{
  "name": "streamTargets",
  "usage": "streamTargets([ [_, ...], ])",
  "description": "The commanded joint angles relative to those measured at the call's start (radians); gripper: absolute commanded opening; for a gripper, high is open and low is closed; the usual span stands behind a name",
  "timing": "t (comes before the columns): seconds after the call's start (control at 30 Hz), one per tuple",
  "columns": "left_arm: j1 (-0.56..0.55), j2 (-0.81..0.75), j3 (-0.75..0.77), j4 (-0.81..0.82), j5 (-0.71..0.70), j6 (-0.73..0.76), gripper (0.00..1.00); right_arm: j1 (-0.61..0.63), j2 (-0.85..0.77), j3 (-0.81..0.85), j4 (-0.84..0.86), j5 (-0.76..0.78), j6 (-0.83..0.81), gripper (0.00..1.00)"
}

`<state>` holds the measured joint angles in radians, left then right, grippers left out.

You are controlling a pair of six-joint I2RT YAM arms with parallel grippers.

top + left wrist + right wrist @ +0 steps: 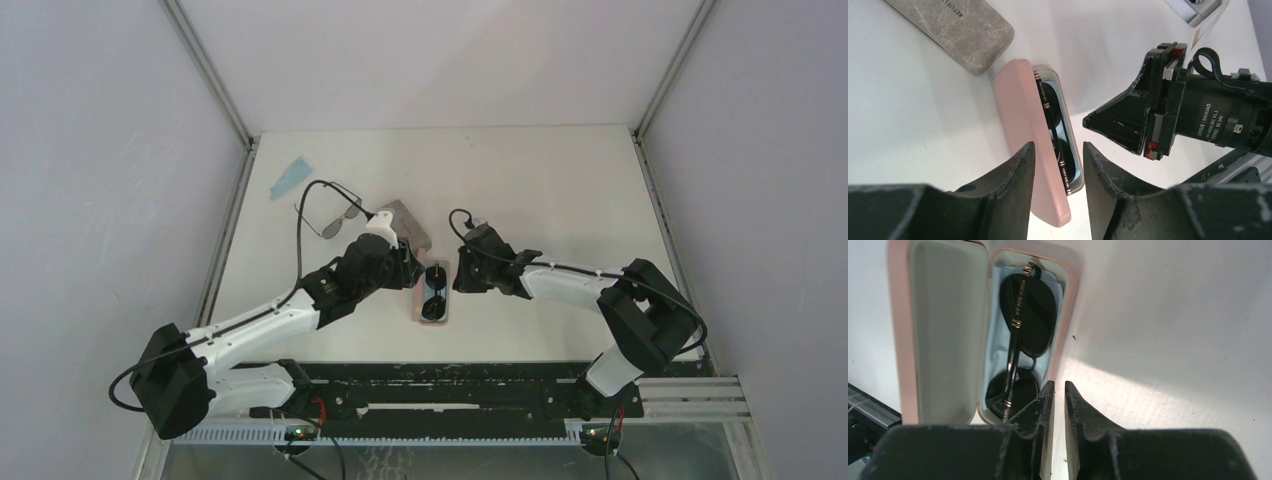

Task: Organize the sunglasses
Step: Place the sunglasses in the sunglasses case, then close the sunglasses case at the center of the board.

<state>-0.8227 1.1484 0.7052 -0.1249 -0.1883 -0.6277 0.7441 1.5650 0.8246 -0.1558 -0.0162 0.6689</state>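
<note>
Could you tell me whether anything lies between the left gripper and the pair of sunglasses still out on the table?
Yes. The squarish sunglasses lie at the far left, and the grey-brown case sits just to their right, close by the left gripper. That gripper hovers by the open pink case, and the grey-brown case partly crowds its path.

Two white-and-black arms with matte black tools

Each arm has white link shells between bulky black joint housings, with thin black cables looping along the links. The left tool [1058, 172] has thick, scuffed black wedge fingers. The right tool [1088, 122] tapers to a black point behind a cylindrical black motor printed "DAMIAO", with red tabs and a looped cable; its fingers [1040, 412] are chalky-edged.
</note>
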Motion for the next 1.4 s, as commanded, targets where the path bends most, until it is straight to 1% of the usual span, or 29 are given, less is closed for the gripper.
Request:
streamTargets([
  [0.0,0.030,-0.014,-0.044,0.099,0.074,0.032,0.43,-0.022,-0.021,-0.025,0.082,-0.045,0.014,0.11],
  [0.33,0.062,0.041,-0.090,0.146,0.095,0.026,0.35,-0.051,0.024,-0.057,0.156,-0.121,0.041,0.10],
  [0.6,0.062,0.078,-0.097,0.165,0.102,0.030,0.30,-0.058,0.059,-0.057,0.159,-0.116,0.044,0.04],
  [0.83,0.062,0.118,-0.095,0.186,0.134,0.029,0.27,-0.058,0.078,-0.058,0.171,-0.131,0.044,0.02],
  [1.03,0.062,0.126,-0.103,0.197,0.150,0.028,0.24,-0.060,0.111,-0.055,0.215,-0.184,0.056,0.02],
  [1.37,0.052,0.169,-0.106,0.230,0.202,0.014,0.23,-0.061,0.138,-0.039,0.226,-0.197,0.060,0.02],
])
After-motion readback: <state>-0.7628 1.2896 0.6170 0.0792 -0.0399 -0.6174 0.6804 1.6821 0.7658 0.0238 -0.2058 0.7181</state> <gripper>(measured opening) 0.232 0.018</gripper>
